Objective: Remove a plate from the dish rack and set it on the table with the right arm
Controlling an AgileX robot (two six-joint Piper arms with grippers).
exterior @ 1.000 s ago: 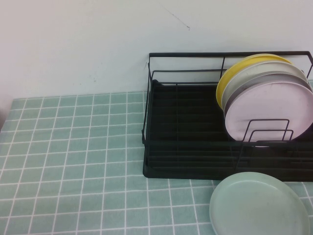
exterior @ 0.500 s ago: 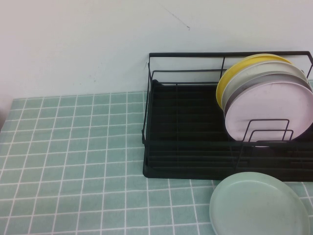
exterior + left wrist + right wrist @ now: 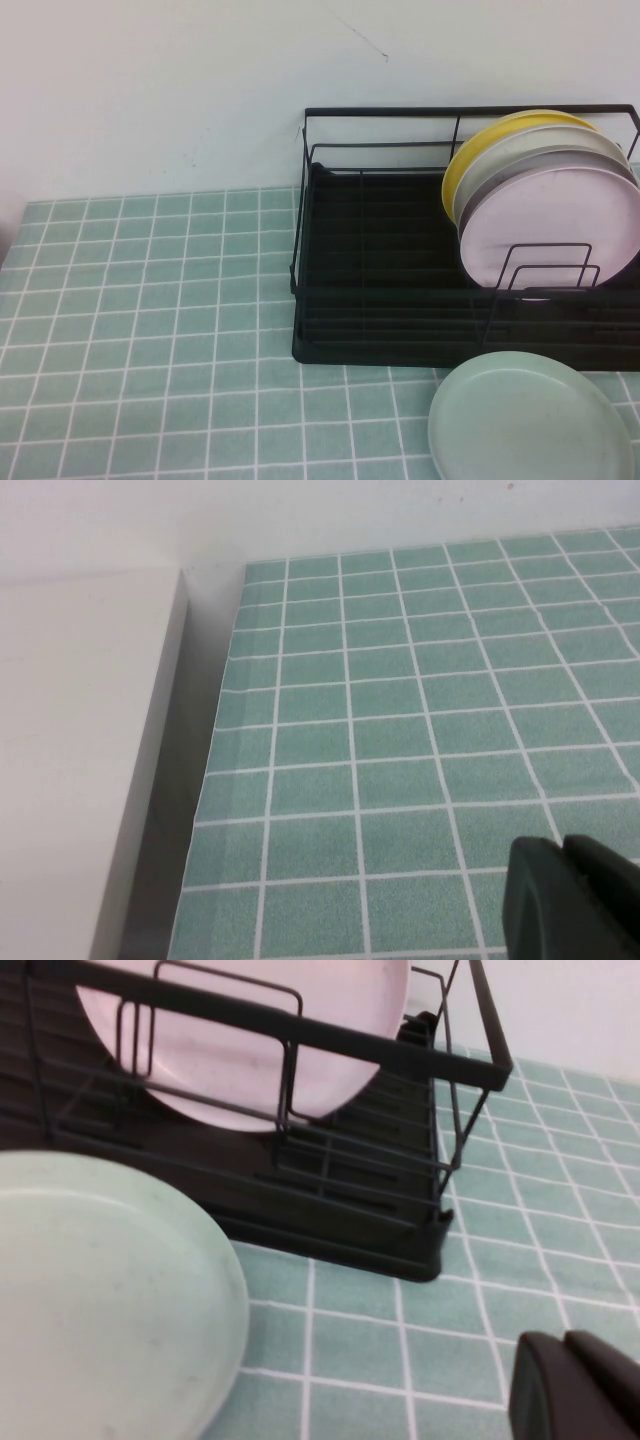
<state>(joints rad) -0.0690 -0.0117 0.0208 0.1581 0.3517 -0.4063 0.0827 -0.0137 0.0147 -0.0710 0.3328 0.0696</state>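
Note:
The pale pink plate (image 3: 555,228) stands upright at the front of a stack in the black wire dish rack (image 3: 400,300), at the rack's right end; it also shows in the right wrist view (image 3: 240,1035), with the rack (image 3: 330,1190) around it. Neither arm shows in the high view. My right gripper (image 3: 562,1352) is shut and empty, low over the green tiled table (image 3: 150,330), a short way off the rack's corner. My left gripper (image 3: 560,852) is shut and empty over the tiles near the table's edge.
A grey plate (image 3: 545,150) and a yellow plate (image 3: 470,150) stand behind the pink one. A pale mint-green plate (image 3: 530,420) lies flat on the table in front of the rack, also in the right wrist view (image 3: 100,1290). A white ledge (image 3: 80,760) borders the table.

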